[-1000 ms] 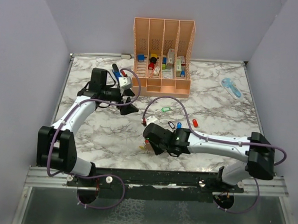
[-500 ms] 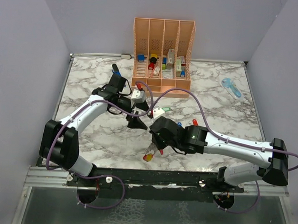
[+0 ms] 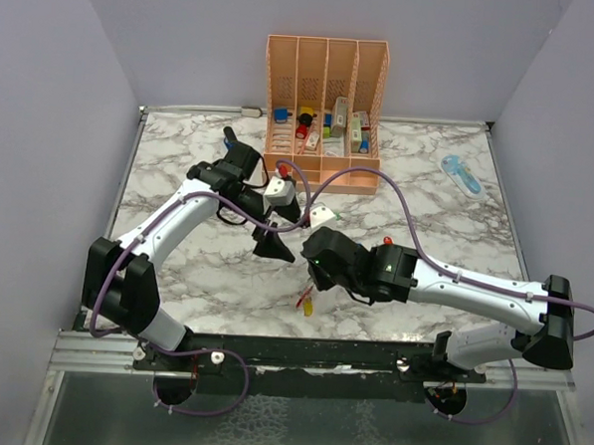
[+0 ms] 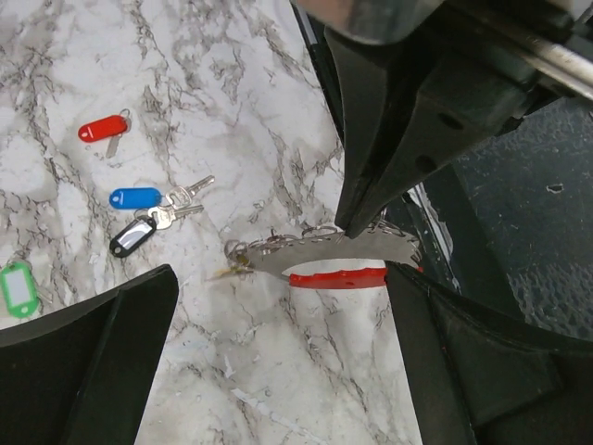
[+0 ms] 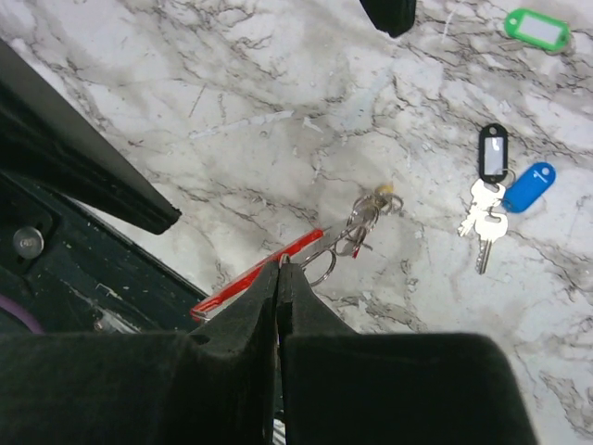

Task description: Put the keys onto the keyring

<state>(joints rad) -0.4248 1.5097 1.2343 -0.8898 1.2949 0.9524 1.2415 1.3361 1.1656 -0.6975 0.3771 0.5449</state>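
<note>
- keyring (image 5: 262, 272) (red clip plus metal loops): pinched in the right tool (image 5: 280, 267), fingers together on it, near the surface's (image 4: 232, 74) front edge. Lifted off the surface.
- yellow bit (image 5: 384, 190) hangs off its loops.
- left tool (image 4: 283, 287): fingers wide apart, empty, hovering just beside the keyring.
- loose keys on the surface nearby: blue key (image 4: 136, 197) and black key (image 4: 132, 235) touching, red key (image 4: 102, 128) beyond, green key (image 4: 17, 287) off to the side.
- my read: ring is presented and handover to the left tool is pending. Next, the left tool takes the ring from the right, which then lets go.
</note>
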